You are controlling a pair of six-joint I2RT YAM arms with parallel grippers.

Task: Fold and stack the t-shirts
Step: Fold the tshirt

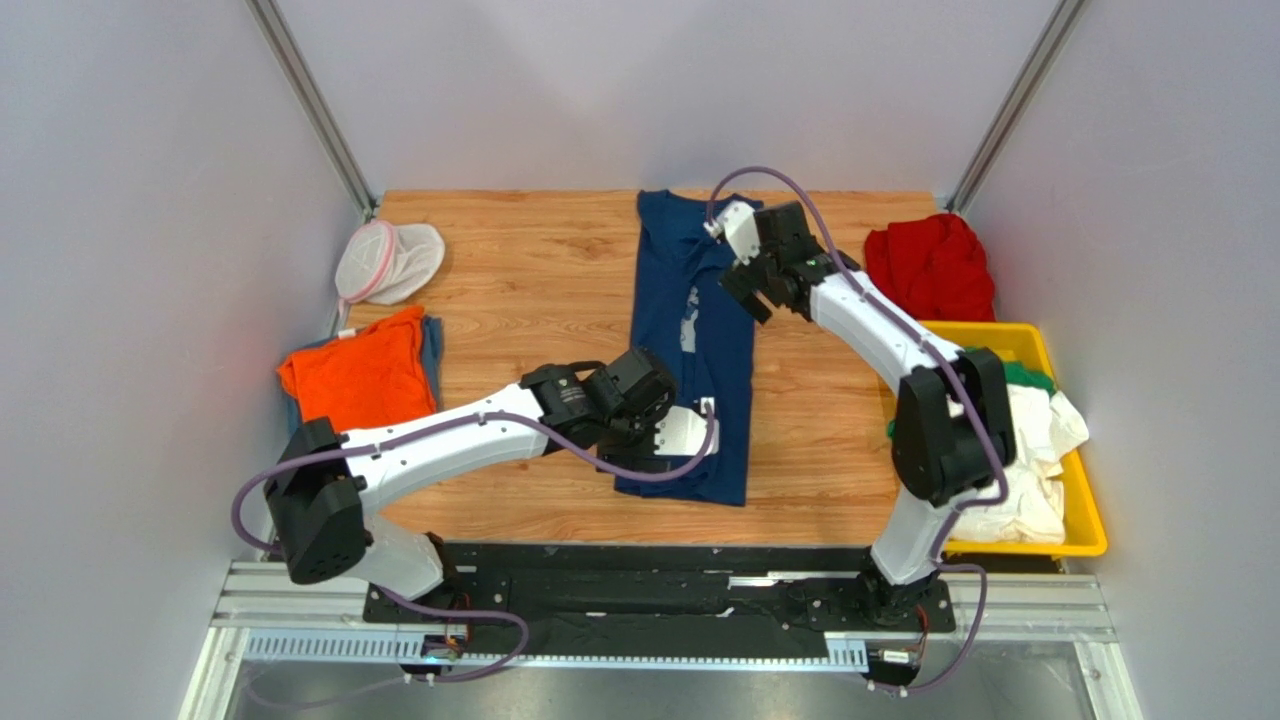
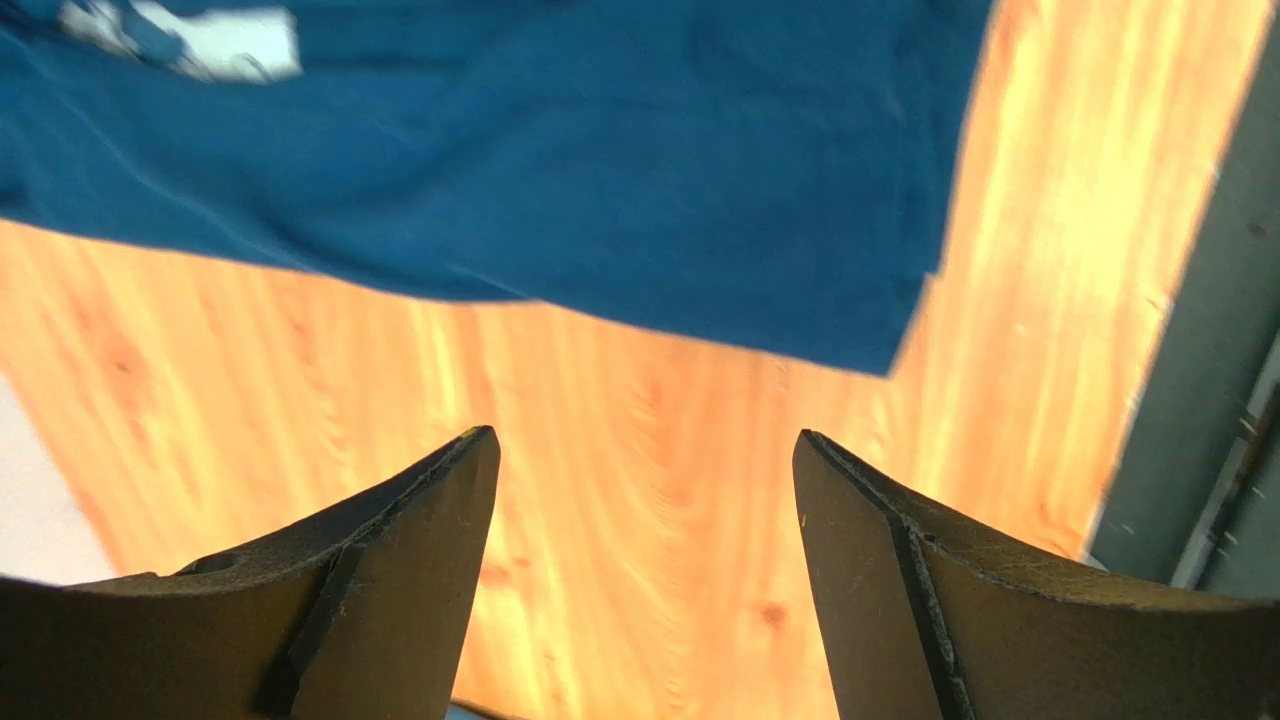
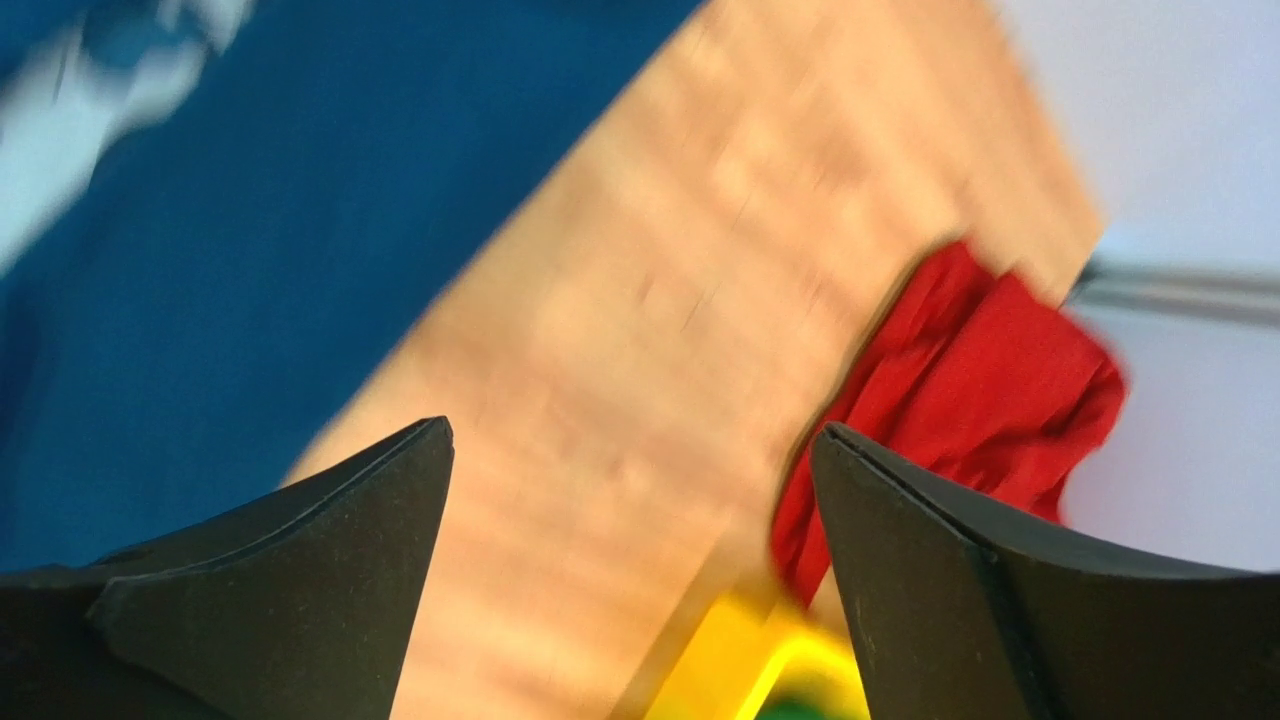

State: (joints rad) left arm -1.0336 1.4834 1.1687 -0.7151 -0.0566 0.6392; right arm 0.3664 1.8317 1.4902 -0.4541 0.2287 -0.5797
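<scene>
A navy t-shirt (image 1: pixel 691 323) with a pale print lies as a long folded strip down the middle of the table. My left gripper (image 1: pixel 679 435) hovers over its near end, open. In the left wrist view the shirt's hem (image 2: pixel 526 165) lies ahead of the gripper (image 2: pixel 646 443), with only bare wood between the fingers. My right gripper (image 1: pixel 747 293) is open beside the shirt's far right edge. The right wrist view shows the gripper (image 3: pixel 631 435) over wood, the navy cloth (image 3: pixel 226 270) to its left and a red t-shirt (image 3: pixel 977 390) to its right.
A folded orange t-shirt (image 1: pixel 358 375) lies at the left edge on a bluish cloth. A white mesh pouch (image 1: pixel 388 258) sits at the back left. The red t-shirt (image 1: pixel 932 263) is bunched at the back right. A yellow bin (image 1: pixel 1085 510) at right holds white and green shirts.
</scene>
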